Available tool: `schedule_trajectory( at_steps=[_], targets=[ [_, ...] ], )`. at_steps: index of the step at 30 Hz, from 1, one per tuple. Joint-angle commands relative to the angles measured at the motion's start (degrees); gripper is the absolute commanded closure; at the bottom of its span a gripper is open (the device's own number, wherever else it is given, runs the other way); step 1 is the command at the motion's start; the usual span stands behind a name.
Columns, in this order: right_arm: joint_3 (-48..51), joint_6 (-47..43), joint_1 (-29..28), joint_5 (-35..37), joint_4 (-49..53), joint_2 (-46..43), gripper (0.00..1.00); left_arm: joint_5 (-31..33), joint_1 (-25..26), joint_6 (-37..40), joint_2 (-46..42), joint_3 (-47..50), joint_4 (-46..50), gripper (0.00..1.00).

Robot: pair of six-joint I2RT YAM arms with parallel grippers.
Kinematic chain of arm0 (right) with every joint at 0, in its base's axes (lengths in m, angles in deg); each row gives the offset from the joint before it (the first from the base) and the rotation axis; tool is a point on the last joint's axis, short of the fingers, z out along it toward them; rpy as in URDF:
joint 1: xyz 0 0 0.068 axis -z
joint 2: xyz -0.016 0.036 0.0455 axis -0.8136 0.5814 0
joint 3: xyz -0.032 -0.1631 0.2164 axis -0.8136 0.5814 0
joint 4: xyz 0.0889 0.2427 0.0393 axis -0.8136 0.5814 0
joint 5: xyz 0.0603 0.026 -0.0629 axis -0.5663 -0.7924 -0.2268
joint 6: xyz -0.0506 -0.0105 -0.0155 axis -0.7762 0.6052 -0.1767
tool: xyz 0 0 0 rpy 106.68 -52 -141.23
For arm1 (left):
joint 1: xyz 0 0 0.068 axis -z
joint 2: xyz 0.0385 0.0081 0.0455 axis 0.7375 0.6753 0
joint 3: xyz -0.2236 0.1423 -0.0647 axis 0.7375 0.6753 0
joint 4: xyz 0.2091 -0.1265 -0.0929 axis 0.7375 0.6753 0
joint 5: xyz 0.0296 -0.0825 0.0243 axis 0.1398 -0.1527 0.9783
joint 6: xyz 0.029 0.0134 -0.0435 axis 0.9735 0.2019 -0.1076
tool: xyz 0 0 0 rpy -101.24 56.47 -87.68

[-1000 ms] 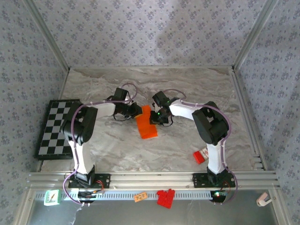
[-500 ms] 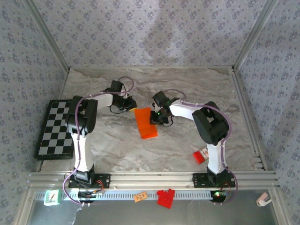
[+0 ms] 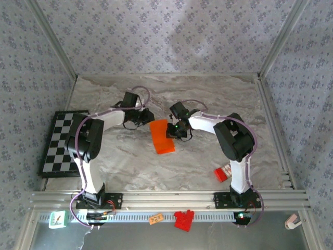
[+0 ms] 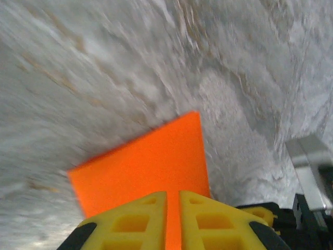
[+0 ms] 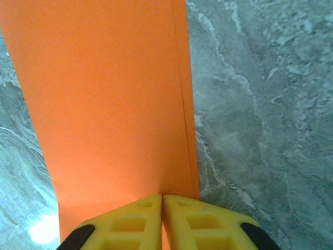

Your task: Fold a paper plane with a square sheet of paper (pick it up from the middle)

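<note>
The square sheet of paper (image 3: 162,137) is bright orange and folded to a narrow strip, flat on the marble table mid-scene. My right gripper (image 3: 173,130) rests at the strip's right edge. In the right wrist view its yellow fingertips (image 5: 162,198) are shut and sit on top of the sheet (image 5: 104,104), and a folded layer's edge runs along the right side. My left gripper (image 3: 147,117) is at the strip's upper left corner. In the left wrist view its tips (image 4: 173,195) are slightly open, with the sheet (image 4: 145,161) lying under and beyond them.
A black-and-white checkerboard (image 3: 62,143) lies at the left table edge. A small red-and-white box (image 3: 223,173) sits beside the right arm's base. Red blocks (image 3: 183,219) and a small orange tag (image 3: 155,219) lie on the front rail. Patterned walls enclose the table.
The left gripper drew back left off the sheet's upper corner, then edged right toward it again. The right gripper and the sheet stayed put.
</note>
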Motion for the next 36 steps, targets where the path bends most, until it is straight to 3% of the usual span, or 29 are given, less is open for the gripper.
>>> schedule_trajectory(
  at_steps=[1,6,12,19,28,36],
  targets=[
    [7.3,0.7,0.2,11.5,12.3,9.4,0.86,-1.2,1.3,-1.9,2.7,0.6,-1.0,0.86],
    [7.8,0.8,0.2,11.7,12.4,9.2,0.86,3.7,0.5,2.5,6.3,-2.1,3.6,0.86],
    [8.6,1.2,0.2,11.9,12.4,9.2,0.86,6.1,-4.3,5.9,8.9,-4.7,4.6,0.86],
    [8.2,3.0,0.2,12.1,11.0,9.5,0.86,3.3,-7.5,6.8,6.3,-7.4,5.9,0.85],
    [9.6,6.4,-0.1,11.0,8.8,9.1,0.87,-5.1,-3.2,-7.2,-8.3,10.0,-3.4,0.85],
    [9.9,6.7,-0.2,10.8,8.4,9.4,0.87,-4.9,4.3,-15.5,-14.3,19.9,-7.1,0.87]
  ],
)
